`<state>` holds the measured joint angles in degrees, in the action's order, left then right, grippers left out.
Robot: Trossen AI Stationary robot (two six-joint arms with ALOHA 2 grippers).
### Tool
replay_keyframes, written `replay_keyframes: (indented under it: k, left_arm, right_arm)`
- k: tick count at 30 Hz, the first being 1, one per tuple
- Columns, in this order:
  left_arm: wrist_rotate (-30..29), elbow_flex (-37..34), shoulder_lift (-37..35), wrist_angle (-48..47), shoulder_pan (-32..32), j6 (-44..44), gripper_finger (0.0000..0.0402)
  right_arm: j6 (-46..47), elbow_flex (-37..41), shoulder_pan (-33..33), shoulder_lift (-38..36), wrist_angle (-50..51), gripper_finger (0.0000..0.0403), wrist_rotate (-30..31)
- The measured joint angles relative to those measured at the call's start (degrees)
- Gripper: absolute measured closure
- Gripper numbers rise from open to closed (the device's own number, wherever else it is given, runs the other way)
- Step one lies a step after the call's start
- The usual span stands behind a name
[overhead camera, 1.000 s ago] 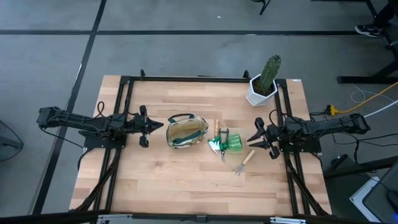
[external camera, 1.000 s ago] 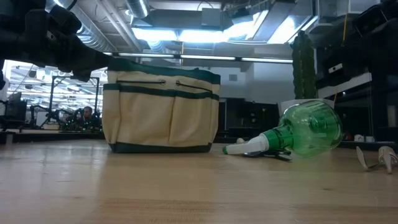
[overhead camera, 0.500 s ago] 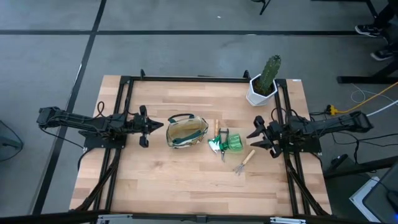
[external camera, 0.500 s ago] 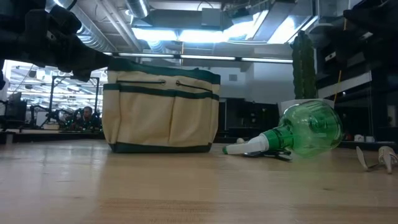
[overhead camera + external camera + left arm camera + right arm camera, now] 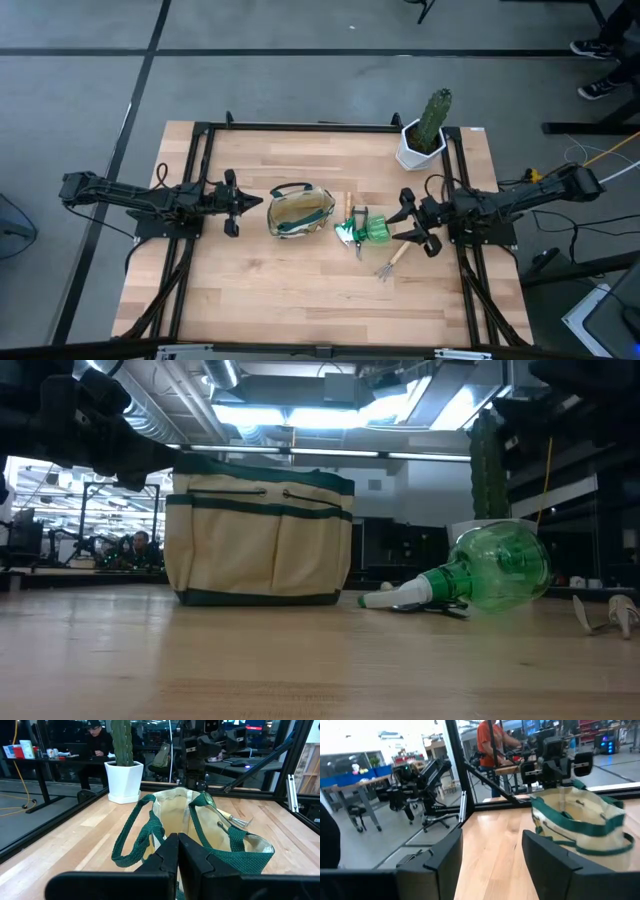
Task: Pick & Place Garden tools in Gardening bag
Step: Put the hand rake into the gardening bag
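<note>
The beige gardening bag (image 5: 300,211) with green trim stands open at the table's middle; it also shows in the low view (image 5: 260,538). To its right lie the garden tools: a green see-through bottle (image 5: 374,230) on its side (image 5: 495,567), small green and metal pieces (image 5: 350,225) against it, and a fork with a pale wooden handle (image 5: 393,260). My right gripper (image 5: 401,226) stands open just right of the bottle, nothing between its fingers (image 5: 492,847). My left gripper (image 5: 262,204) is shut, just left of the bag (image 5: 177,842).
A cactus in a white faceted pot (image 5: 424,135) stands at the far right corner. Black frame rails (image 5: 200,160) run along the table's left, right and far sides. Bare wood lies along the near edge (image 5: 300,300).
My right gripper has moved toward the table's left, closer to the green bottle, and its fingers have spread wider. The tools and the bag lie as before.
</note>
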<state>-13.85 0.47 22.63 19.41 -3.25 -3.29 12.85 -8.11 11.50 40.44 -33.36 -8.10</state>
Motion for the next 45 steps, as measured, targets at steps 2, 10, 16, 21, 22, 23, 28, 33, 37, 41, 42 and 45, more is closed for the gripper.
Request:
replay_keyframes:
  k: [2, 10, 16, 21, 22, 23, 28, 33, 37, 41, 42, 45]
  left_arm:
    - [0.0, 0.0, 0.0, 0.0, 0.0, 0.0, 0.0398]
    - [0.0, 0.0, 0.0, 0.0, 0.0, 0.0, 0.0398]
    - [0.0, 0.0, 0.0, 0.0, 0.0, 0.0, 0.0398]
    - [0.0, 0.0, 0.0, 0.0, 0.0, 0.0, 0.0398]
    - [0.0, 0.0, 0.0, 0.0, 0.0, 0.0, 0.0398]
    - [0.0, 0.0, 0.0, 0.0, 0.0, 0.0, 0.0398]
    - [0.0, 0.0, 0.0, 0.0, 0.0, 0.0, 0.0398]
    - [0.0, 0.0, 0.0, 0.0, 0.0, 0.0, 0.0398]
    - [0.0, 0.0, 0.0, 0.0, 0.0, 0.0, 0.0398]
    - [0.0, 0.0, 0.0, 0.0, 0.0, 0.0, 0.0398]
    - [0.0, 0.0, 0.0, 0.0, 0.0, 0.0, 0.0398]
    - [0.0, 0.0, 0.0, 0.0, 0.0, 0.0, 0.0398]
  right_arm:
    - [0.0, -2.2, 0.7, 3.0, 0.0, 0.0198, 0.0]
    - [1.2, -9.9, 7.0, 14.4, 1.9, 0.0198, -6.3]
    - [2.7, -16.7, 16.4, 20.3, 12.7, 0.0199, -7.4]
    - [2.8, -19.8, 21.6, 22.7, 24.3, 0.0199, -6.0]
    - [2.8, -19.8, 22.2, 23.0, 26.0, 0.0199, -5.2]
    - [2.8, -19.8, 22.8, 23.2, 27.7, 0.0199, -4.4]
    - [2.7, -19.8, 24.3, 24.0, 35.7, 0.0199, -0.6]
    - [-1.6, -19.8, 24.3, 25.1, 41.4, 0.0199, 3.8]
    - [-6.3, -19.8, 24.2, 26.7, 43.8, 0.0199, 5.7]
    - [-10.2, -19.8, 24.1, 28.9, 44.4, 0.0199, 9.7]
    - [-10.9, -19.8, 24.1, 29.5, 44.5, 0.0199, 10.6]
    - [-12.5, -19.8, 24.1, 31.3, 44.6, 0.0199, 12.7]
